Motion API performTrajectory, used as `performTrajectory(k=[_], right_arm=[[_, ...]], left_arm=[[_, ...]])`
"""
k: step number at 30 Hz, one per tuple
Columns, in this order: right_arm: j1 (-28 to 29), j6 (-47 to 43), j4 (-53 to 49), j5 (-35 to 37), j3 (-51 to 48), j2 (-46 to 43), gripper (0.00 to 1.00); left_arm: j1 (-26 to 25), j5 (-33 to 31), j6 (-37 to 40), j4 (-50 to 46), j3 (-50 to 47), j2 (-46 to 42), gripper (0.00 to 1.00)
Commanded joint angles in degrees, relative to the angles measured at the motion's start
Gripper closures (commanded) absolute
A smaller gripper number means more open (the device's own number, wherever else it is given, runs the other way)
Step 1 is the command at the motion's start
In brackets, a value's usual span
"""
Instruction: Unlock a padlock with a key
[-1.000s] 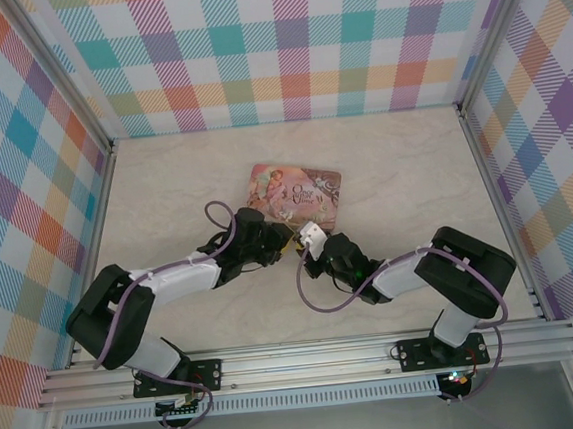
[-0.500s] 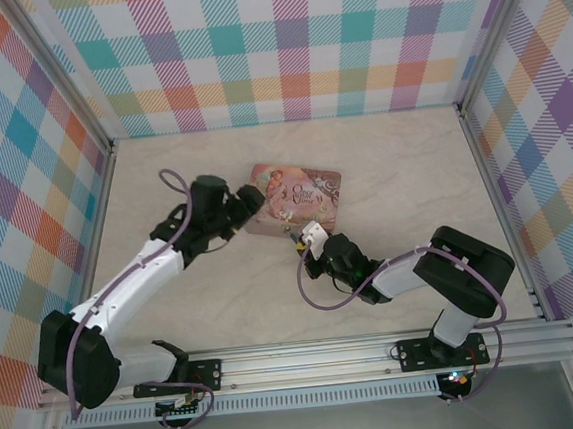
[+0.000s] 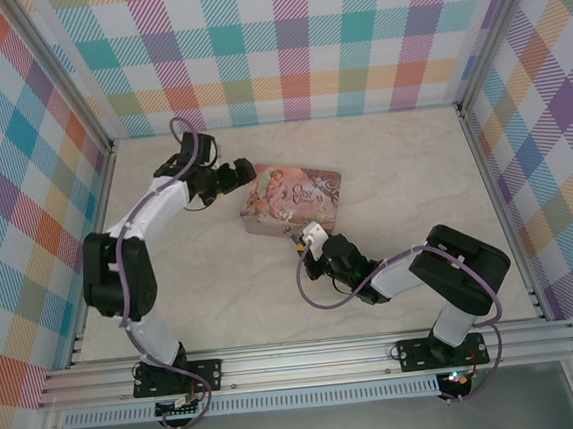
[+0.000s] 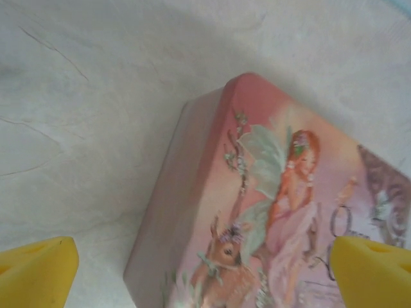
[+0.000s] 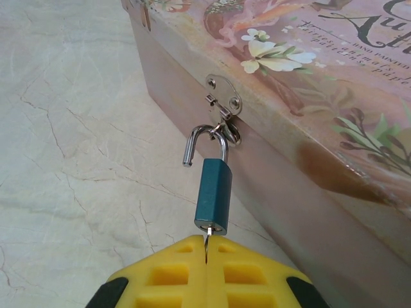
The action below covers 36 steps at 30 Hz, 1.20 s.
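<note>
Blue metal right in front of the right wrist camera: the padlock [image 5: 210, 199] sits at the front wall of the pink illustrated tin [image 5: 308, 96]. Its silvery shackle [image 5: 191, 144] is sprung open, with one end free in the air and the other leg hooked through the ring of the tin's small hasp [image 5: 221, 96]. Below the lock body, a sliver of the key [image 5: 207, 232] pokes out of the keyhole. The right pincer [image 5: 207, 244] has its yellow tips pressed together on that key, pinching it just under the lock. The padlock body is lifted clear of the pale marbled counter [image 5: 77, 128], strung between hasp and pincer. From overhead, the right pincer [image 3: 312, 237] is tucked against the tin's near edge. Over on the other side, the left pincer [image 3: 238, 174] is up at the tin's left end, just beside it. Its wrist view looks down on the fairy-painted lid, and the left pincer [image 4: 205, 276] is spread wide, one yellow tip at each lower corner of that view with nothing between them.
</note>
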Motion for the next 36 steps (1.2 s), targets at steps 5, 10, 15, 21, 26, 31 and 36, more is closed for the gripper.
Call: performTrajectory(k=[5,10,15,21,26,31,36], right_arm=[[-0.5,2.8,-1.8,-0.2,1.3,0.5,1.00],[-0.5,3.3,-3.4,0.5,1.6,0.3,1.00],[-0.5,4.3,-4.7,0.7,1.6,-0.2,1.00],[-0.6,4.9,-6.3,0.9,1.9,-0.6,1.00],[-1.0,5.7,-6.2,0.9,1.1,-1.1,1.00],[-1.9,7.3,-5.6,0.0,-0.2,-2.5,1.00],[-3.2,9.1,-5.6,-1.3,-1.0,-3.2,1.00]], left_arm=[[0.3,6.5,4.5,-0.3,4.2,8.2,0.00],[0.3,3.8,4.7,0.5,1.4,9.3,0.00],[0.3,2.9,4.9,0.4,-0.9,9.9,0.00],[0.3,1.3,4.4,1.3,-5.1,8.7,0.00],[0.2,1.8,2.8,3.1,-8.8,6.9,0.00],[0.0,1.2,1.4,4.2,-11.8,4.5,0.00],[-0.7,0.1,0.4,4.2,-14.2,1.9,0.00]])
